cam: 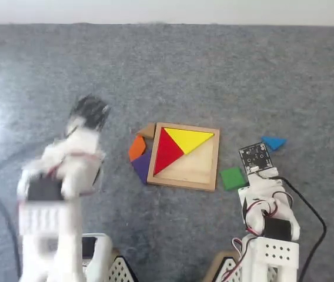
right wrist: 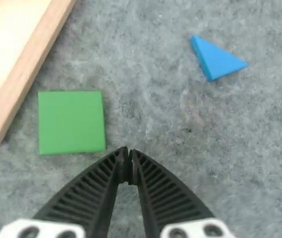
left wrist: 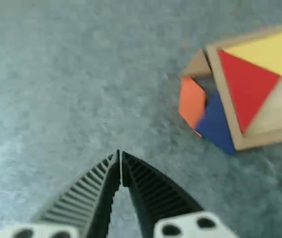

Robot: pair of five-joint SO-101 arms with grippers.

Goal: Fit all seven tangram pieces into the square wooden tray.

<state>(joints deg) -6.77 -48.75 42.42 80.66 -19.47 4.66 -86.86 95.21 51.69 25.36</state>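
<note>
- Tangram pieces are only partly placed. In the high view the red triangle (cam: 167, 151) and the yellow triangle (cam: 187, 140) lie inside the wooden tray (cam: 181, 184), from its 9 o'clock side round to 1 o'clock, and the rest of its floor is bare.
- We count five pieces on the desk. An orange piece (cam: 136, 147), a purple piece (cam: 142, 166) and a tan piece (cam: 148, 130) crowd the tray's 9 o'clock rim. The green square (cam: 232, 177) sits just off its 4 o'clock corner, and the blue triangle (cam: 273, 143) lies farther out at 3 o'clock.
- Our right pincer (right wrist: 128, 154) has its fingers together on nothing, with the tips just beside the green square.
- Our left pincer (left wrist: 119, 157) is likewise pressed together and empty. The crowded three lie well apart from it, at about 3 o'clock in the high view.
- We judge the right arm nearer the green square. The square has no long axis, and its edges sit at a slant to the tray's rim, so either pair of sides should suit once the pincer parts.
</note>
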